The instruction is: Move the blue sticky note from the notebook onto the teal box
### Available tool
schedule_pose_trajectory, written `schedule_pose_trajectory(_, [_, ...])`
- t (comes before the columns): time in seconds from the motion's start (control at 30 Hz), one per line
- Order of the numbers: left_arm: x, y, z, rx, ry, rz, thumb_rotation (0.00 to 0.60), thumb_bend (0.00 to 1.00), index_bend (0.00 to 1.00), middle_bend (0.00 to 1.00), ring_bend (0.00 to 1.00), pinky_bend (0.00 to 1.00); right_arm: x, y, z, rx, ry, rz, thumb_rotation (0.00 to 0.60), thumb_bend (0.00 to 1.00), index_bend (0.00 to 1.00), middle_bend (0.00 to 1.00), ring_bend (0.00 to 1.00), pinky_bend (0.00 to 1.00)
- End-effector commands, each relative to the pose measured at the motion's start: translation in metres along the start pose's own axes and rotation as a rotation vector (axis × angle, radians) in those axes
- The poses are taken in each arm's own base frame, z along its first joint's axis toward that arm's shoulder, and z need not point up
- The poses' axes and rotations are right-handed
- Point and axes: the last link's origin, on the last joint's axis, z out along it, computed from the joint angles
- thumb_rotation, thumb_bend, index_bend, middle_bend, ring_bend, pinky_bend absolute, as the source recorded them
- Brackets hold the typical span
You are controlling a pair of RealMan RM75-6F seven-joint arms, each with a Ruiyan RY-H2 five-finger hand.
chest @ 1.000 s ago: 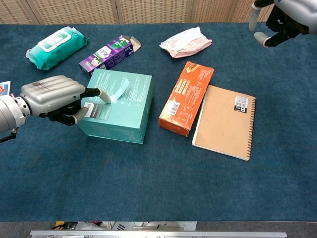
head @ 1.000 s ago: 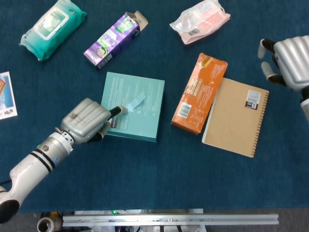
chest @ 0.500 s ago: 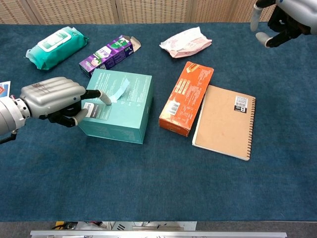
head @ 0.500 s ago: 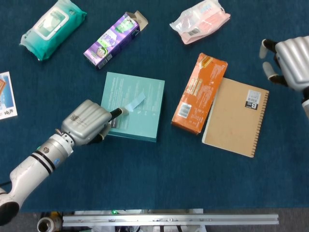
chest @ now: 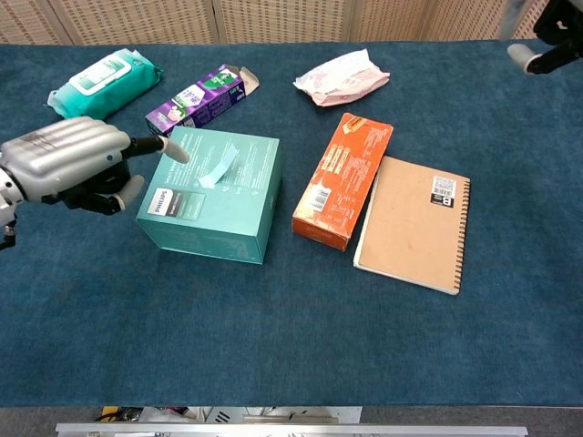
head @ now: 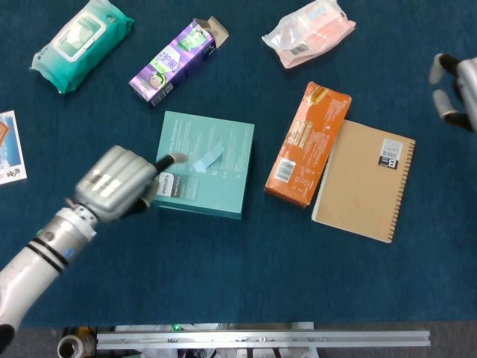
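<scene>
The blue sticky note (head: pixel 209 159) (chest: pixel 219 166) lies on top of the teal box (head: pixel 223 190) (chest: pixel 214 214), one end curling up. My left hand (head: pixel 115 185) (chest: pixel 68 164) is just left of the box and holds nothing. One finger reaches out to the box's top left edge, short of the note, and the thumb is apart from it. The brown spiral notebook (head: pixel 365 179) (chest: pixel 414 223) lies to the right with a label on its cover. My right hand (head: pixel 456 91) (chest: pixel 537 50) hovers at the far right edge, partly cut off, its fingers apart and empty.
An orange box (head: pixel 307 145) (chest: pixel 342 182) lies between the teal box and the notebook. A purple carton (head: pixel 175 63) (chest: pixel 196 105), a green wipes pack (head: pixel 80 43) (chest: pixel 100 82) and a pink packet (head: pixel 309 31) (chest: pixel 342 77) line the back. A card (head: pixel 9 145) sits at the left edge.
My left hand let go of the blue sticky note and drew back to the left; the note stays on the teal box. My right hand moved further right, partly out of view.
</scene>
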Motion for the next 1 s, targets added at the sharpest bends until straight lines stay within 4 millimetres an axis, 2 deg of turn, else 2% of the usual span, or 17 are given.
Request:
schedule_pose_trajectory(0.03, [0.004,-0.02,-0.016,0.067,0.065,-0.016,0.6,0.7,0.16,0.77,0.72,0.84,0.002,0.018,-0.012,-0.046,0.015,-0.003,0.6,0.37,0.5,0.98,1.0,1.0])
schedule_pose_trajectory(0.13, [0.006,-0.035,-0.028,0.132,0.107,-0.033,0.6,0.68,0.15,0.63,0.58,0.74,0.002,0.034,-0.024,-0.089,0.026,-0.004,0.6,0.37,0.5,0.91,0.93,1.0])
schedule_pose_trajectory(0.2, [0.007,-0.047,-0.038,0.186,0.149,-0.049,0.6,0.6,0.15,0.56,0.5,0.66,0.0,0.047,-0.036,-0.124,0.03,-0.003,0.6,0.37,0.5,0.87,0.87,1.0])
schedule_pose_trajectory(0.27, [0.008,-0.058,-0.05,0.243,0.2,-0.07,0.6,0.48,0.14,0.49,0.43,0.58,-0.004,0.06,-0.049,-0.162,0.033,-0.008,0.6,0.32,0.49,0.79,0.78,1.0])
schedule_pose_trajectory(0.3, [0.008,-0.063,-0.055,0.267,0.223,-0.08,0.6,0.45,0.14,0.47,0.41,0.56,-0.006,0.065,-0.055,-0.177,0.033,-0.008,0.6,0.31,0.49,0.77,0.76,0.99])
schedule_pose_trajectory(0.37, [0.007,-0.073,-0.068,0.32,0.276,-0.098,0.6,0.42,0.14,0.41,0.35,0.48,-0.012,0.074,-0.07,-0.211,0.03,0.006,0.6,0.28,0.46,0.7,0.68,0.94])
schedule_pose_trajectory(0.43, [0.006,-0.08,-0.079,0.367,0.324,-0.11,0.6,0.41,0.14,0.38,0.31,0.43,-0.015,0.08,-0.082,-0.234,0.037,0.039,0.6,0.27,0.41,0.62,0.56,0.83])
schedule_pose_trajectory(0.53, [0.001,-0.089,-0.098,0.442,0.392,-0.115,0.6,0.41,0.14,0.36,0.3,0.39,-0.02,0.089,-0.103,-0.265,0.078,0.076,0.6,0.27,0.39,0.54,0.46,0.7])
schedule_pose_trajectory(0.77, [-0.011,-0.092,-0.134,0.535,0.402,-0.109,0.6,0.41,0.14,0.35,0.3,0.37,-0.028,0.101,-0.141,-0.306,0.106,0.056,0.6,0.24,0.38,0.51,0.42,0.68])
schedule_pose_trajectory(0.87, [-0.015,-0.09,-0.143,0.551,0.402,-0.105,0.6,0.41,0.14,0.35,0.3,0.37,-0.027,0.105,-0.148,-0.316,0.119,0.033,0.6,0.19,0.38,0.5,0.42,0.68])
schedule_pose_trajectory(1.0, [-0.018,-0.086,-0.151,0.567,0.408,-0.106,0.6,0.41,0.14,0.35,0.3,0.36,-0.026,0.106,-0.152,-0.312,0.115,0.037,0.6,0.17,0.38,0.5,0.42,0.68])
